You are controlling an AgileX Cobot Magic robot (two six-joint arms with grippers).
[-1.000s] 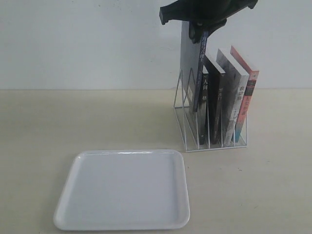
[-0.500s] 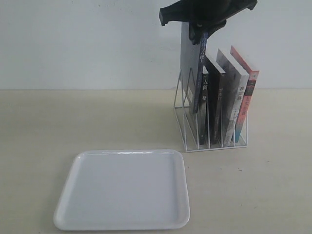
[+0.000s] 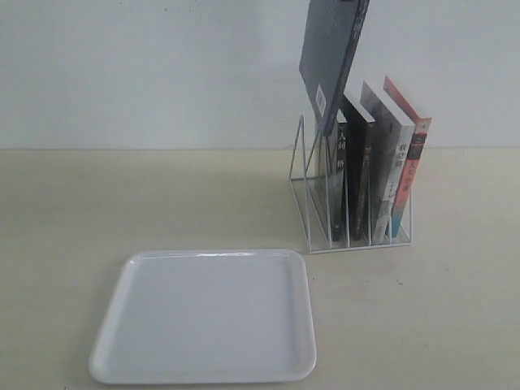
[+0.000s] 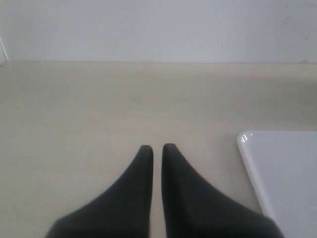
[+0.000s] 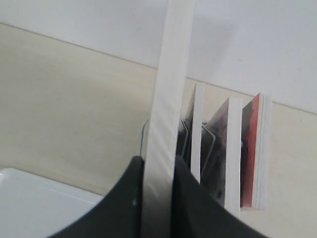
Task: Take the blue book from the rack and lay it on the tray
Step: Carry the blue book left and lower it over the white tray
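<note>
The blue book [image 3: 329,61] hangs tilted above the white wire rack [image 3: 302,183], its lower corner still level with the rack's top wires and its top cut off by the exterior view's edge. My right gripper [image 5: 157,161] is shut on the book, whose pale page edge [image 5: 168,99] runs up between the fingers; the gripper itself is above the exterior view. The white tray [image 3: 207,317] lies flat in front of the rack and to its left, and shows in both wrist views [image 4: 287,173] [image 5: 39,198]. My left gripper [image 4: 157,148] is shut on nothing, over bare table beside the tray.
Four books stay in the rack: two dark-spined ones [image 3: 357,162], a grey-and-white one [image 3: 390,154] and a red-orange one [image 3: 414,146]. A white wall stands right behind the rack. The beige table [image 3: 122,203] stretches to the left.
The right gripper has risen out of the top of the exterior view, drawing the blue book up out of its slot. The other books, rack and tray have not moved.
</note>
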